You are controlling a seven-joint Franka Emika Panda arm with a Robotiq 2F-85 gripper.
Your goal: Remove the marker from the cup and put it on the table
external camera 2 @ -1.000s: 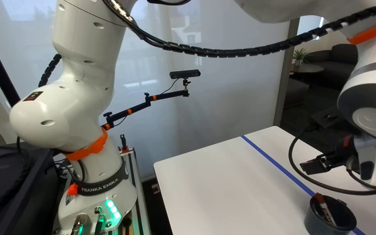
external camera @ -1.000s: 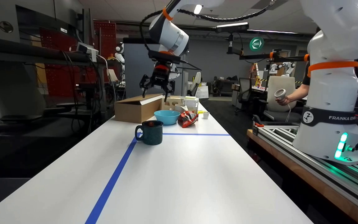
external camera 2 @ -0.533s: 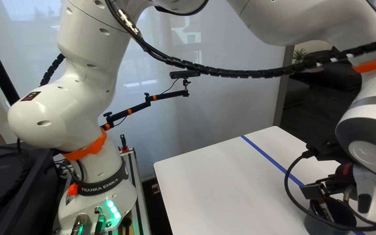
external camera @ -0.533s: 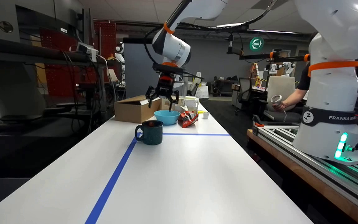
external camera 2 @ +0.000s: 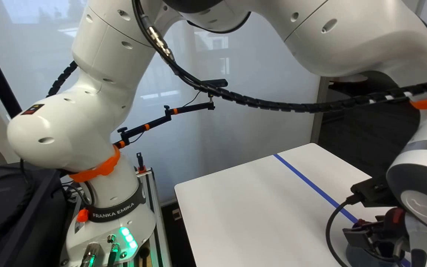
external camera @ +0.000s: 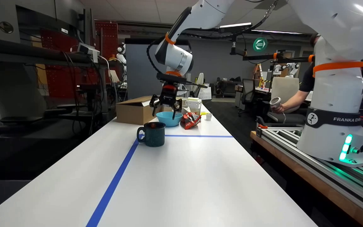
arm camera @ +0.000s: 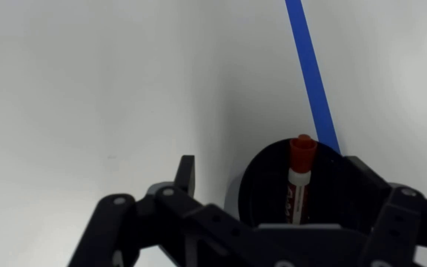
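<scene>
At the left of an exterior view, beyond the long white tabletop (external camera: 200,179), we see a grey chair (external camera: 9,91). Moving rightward, we follow a stripe of blue tape (external camera: 118,179) along the tabletop, then reach a brown cardboard box (external camera: 131,113). Next comes the dark teal mug (external camera: 155,137), upright on the tabletop near the corner where two lengths of tape meet, its handle (external camera: 141,128) towards the left. A reddish bit of the marker (external camera: 152,125) shows in its mouth. Slightly right and higher, the black gripper (external camera: 164,116) hangs with its jaws spread wide, released and clear of the mug. Behind it sits a light blue bowl (external camera: 167,121), and past that a red packet (external camera: 190,120). Further over, a person's hand (external camera: 278,108) holds a white handheld device (external camera: 275,101), and the robot's base (external camera: 329,138) stands at the right with a green light (external camera: 345,147) glowing.

Down in the wrist view, again from the left, we find one finger (arm camera: 185,174) over bare tabletop outside the mug. Then comes the marker, leaning inside the mug, its red cap (arm camera: 303,157) up at the rim, apart from both fingers. At the right, the opposite finger (arm camera: 365,174) overlaps the mug's edge; we cannot tell how far above the rim it is.
</scene>
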